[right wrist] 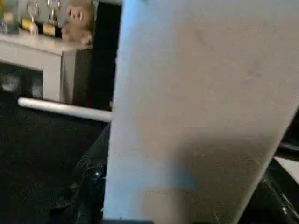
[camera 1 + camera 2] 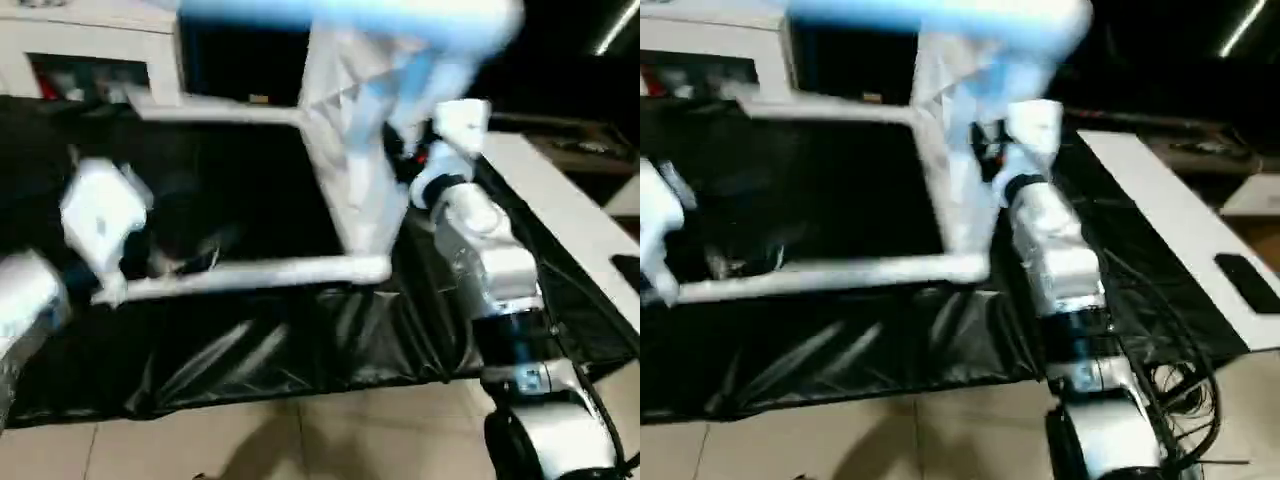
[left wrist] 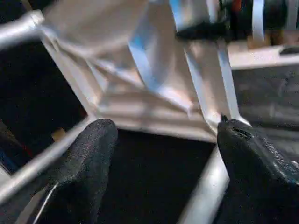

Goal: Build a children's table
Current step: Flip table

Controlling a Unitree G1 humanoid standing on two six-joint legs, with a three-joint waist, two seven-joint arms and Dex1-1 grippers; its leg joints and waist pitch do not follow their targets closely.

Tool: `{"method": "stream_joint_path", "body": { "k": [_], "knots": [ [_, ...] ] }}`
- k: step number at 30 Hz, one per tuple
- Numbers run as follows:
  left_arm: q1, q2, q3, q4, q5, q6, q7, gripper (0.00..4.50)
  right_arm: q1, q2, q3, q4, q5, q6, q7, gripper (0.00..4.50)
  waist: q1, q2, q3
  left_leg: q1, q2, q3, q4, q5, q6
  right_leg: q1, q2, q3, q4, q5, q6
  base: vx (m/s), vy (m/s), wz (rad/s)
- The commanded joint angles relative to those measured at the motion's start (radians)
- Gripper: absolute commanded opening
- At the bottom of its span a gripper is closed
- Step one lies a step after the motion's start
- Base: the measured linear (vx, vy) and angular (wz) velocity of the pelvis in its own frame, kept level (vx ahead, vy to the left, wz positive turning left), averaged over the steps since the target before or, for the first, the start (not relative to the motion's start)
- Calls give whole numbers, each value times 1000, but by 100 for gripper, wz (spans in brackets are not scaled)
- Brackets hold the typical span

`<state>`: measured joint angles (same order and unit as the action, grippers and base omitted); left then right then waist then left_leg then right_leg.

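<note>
the white table top (image 2: 355, 150) is standing on its edge on the black work table (image 2: 300, 340), with its ribbed underside facing the robot's left, and two white legs are already sticking out sideways from it, a near leg (image 2: 250, 275) and a far leg (image 2: 215, 112). a third leg (image 2: 350, 20) is pointing across the top of the view. the right gripper (image 2: 990, 150) is grasping the edge of the top; the wide white panel is sitting between its fingers in the right wrist view. the left gripper (image 3: 163, 172) is released, its two black fingers (image 3: 88, 163) spread wide in front of the ribbed underside and touching nothing. i think the risk is that the top is balancing on one narrow edge and only one gripper is holding it. if this grip is slipping, the heavy legs could be pulling the whole piece over to the left. the open left gripper could also be knocking the near leg while reaching in.
</note>
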<state>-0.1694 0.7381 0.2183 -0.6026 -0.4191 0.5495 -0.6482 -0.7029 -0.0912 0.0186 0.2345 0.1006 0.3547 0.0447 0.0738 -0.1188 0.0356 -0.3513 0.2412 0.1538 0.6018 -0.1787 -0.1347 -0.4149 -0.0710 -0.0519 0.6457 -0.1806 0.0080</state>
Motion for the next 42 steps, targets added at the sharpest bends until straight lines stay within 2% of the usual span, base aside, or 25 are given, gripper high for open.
{"method": "stream_joint_path", "body": {
  "k": [1, 3, 6, 7, 8, 9, 10, 11, 12, 13, 14, 15, 17, 20, 21, 22, 24, 25, 26, 27, 32, 37, 42],
  "knots": [
    [-19, 5, -17, -30, -9, 24, 9, 382, 35, -25, 10, 11, -41, 68, -43, 197, -13, 33, -36, 14, -28, 17, -76, -424, -90, 11, -18, 25, -96, -453, -32, 0, 0, 0],
    [-27, 19, -28, -34, 7, 25, 3, 382, 41, -22, 24, 10, -55, 79, -55, 196, -12, 29, -37, 11, -31, 16, -73, -430, -85, 11, -20, 26, -102, -504, -12, 0, 0, 0],
    [-74, 62, -83, -20, 107, -4, 8, 382, 67, -1, 60, -9, -97, 103, -47, 196, -11, 29, -37, 7, -30, 13, -74, -423, -87, 10, -21, 28, -104, -527, 6, 0, 0, 0],
    [-74, 62, -83, -20, 107, -4, 8, 382, 67, -1, 60, -9, -97, 103, -47, 196, -11, 29, -37, 7, -30, 12, -75, -423, -87, 10, -20, 28, -106, -531, 7, 0, 0, 0],
    [-115, 51, -100, -6, 149, -54, 25, 382, 76, 7, 83, -6, -102, 90, -22, 196, -11, 30, -37, 9, -30, 10, -75, -423, -89, 9, -20, 29, -106, -527, 5, 0, 0, 0],
    [-115, 51, -100, -6, 149, -54, 25, 382, 76, 7, 83, -6, -102, 90, -22, 196, -12, 30, -38, 5, -31, 9, -75, -418, -92, 12, -20, 32, -104, -516, 0, 0, 0, 0],
    [-181, 26, -127, 8, 180, -103, 45, 382, 85, 12, 111, 4, -109, 68, 0, 196, -13, 30, -38, 2, -31, 7, -76, -413, -94, 16, -20, 32, -102, -511, -2, 0, 0, 0],
    [-186, 24, -129, 9, 182, -105, 47, 382, 86, 13, 113, 5, -109, 66, 2, 196, -13, 33, -41, 7, -31, 8, -75, -411, -96, 12, -20, 32, -103, -495, -5, 0, 0, 0],
    [-246, -1, -154, 17, 192, -127, 66, 382, 93, 16, 132, 18, -101, 33, 20, 231, -18, 31, -41, 0, -32, 5, -76, -407, -98, 20, -20, 31, -96, -474, -15, 0, 0, 0],
    [-286, -20, -169, 29, 211, -149, 87, 382, 97, 20, 141, 28, -84, 5, 44, 231, -21, 29, -38, -2, -31, 5, -79, -416, -97, 20, -19, 30, -101, -489, -11, 0, 0, 0],
    [-286, -20, -169, 29, 211, -149, 87, 382, 97, 20, 141, 28, -84, 5, 44, 252, -21, 35, -42, 2, -31, 5, -75, -421, -99, 18, -21, 30, -99, -486, -14, 0, 0, 0],
    [-317, -31, -179, 55, 251, -198, 113, 382, 106, 21, 144, 29, -68, -24, 68, 274, -27, 34, -41, -4, -32, 3, -76, -419, -95, 23, -22, 30, -98, -475, -19, 0, 0, 0],
    [-336, -26, -190, 83, 300, -243, 136, 382, 113, 20, 142, 30, -67, -49, 74, 286, -37, 27, -41, -15, -34, 1, -76, -411, -91, 31, -24, 27, -101, -517, -4, 0, 0, 0],
    [-348, 5, -208, 127, 400, -331, 170, 382, 133, 17, 140, 33, -65, -96, 99, 305, -41, 30, -50, -15, -33, 2, -70, -373, -85, 29, -25, 32, -99, -474, -11, 0, 0, 0],
    [-350, 24, -213, 155, 471, -401, 202, 382, 151, 15, 136, 40, -65, -127, 113, 305, -36, 33, -55, -11, -29, 6, -67, -329, -81, 26, -20, 36, -89, -357, -45, 0, 0, 0],
    [-350, 27, -212, 161, 489, -420, 214, 382, 156, 13, 135, 43, -67, -133, 114, 305, -36, 35, -52, -12, -28, 8, -68, -321, -80, 24, -17, 37, -85, -324, -56, 0, 0, 0],
    [-352, 30, -211, 175, 522, -455, 233, 382, 162, 11, 134, 50, -72, -145, 117, 305, -35, 39, -52, -15, -27, 8, -69, -294, -82, 29, -17, 35, -77, -278, -74, 0, 0, 0],
    [-353, 59, -222, 198, 609, -514, 274, 382, 167, 9, 131, 79, -84, -166, 104, 305, -32, 41, -52, -12, -25, 11, -68, -291, -83, 27, -18, 36, -77, -263, -84, 0, 0, 0],
    [-353, 67, -224, 207, 634, -519, 291, 382, 168, 7, 131, 96, -91, -179, 96, 305, -31, 43, -54, -15, -26, 10, -67, -273, -84, 32, -18, 37, -72, -233, -93, 0, 0, 0],
    [-358, 77, -227, 220, 668, -533, 310, 382, 165, 4, 131, 123, -99, -200, 91, 305, -30, 44, -53, -15, -25, 11, -67, -260, -85, 32, -19, 37, -70, -212, -98, 0, 0, 0],
    [-376, 102, -217, 276, 765, -577, 388, 382, 143, 4, 123, 200, -103, -248, 84, 305, -25, 49, -49, -10, -26, 11, -68, -297, -89, 29, -19, 37, -71, -237, -113, 0, 0, 0],
    [-383, 118, -218, 366, 822, -618, 407, 382, 120, 9, 110, 240, -104, -280, 84, 305, -15, 48, -47, -7, -28, 10, -69, -337, -82, 23, -21, 38, -78, -299, -104, 0, 0, 0],
    [-408, 114, -221, 443, 859, -617, 445, 382, 103, 16, 106, 273, -108, -320, 84, 305, -14, 50, -46, -6, -27, 8, -70, -364, -85, 20, -23, 37, -79, -322, -105, 0, 0, 0]
  ]
}}
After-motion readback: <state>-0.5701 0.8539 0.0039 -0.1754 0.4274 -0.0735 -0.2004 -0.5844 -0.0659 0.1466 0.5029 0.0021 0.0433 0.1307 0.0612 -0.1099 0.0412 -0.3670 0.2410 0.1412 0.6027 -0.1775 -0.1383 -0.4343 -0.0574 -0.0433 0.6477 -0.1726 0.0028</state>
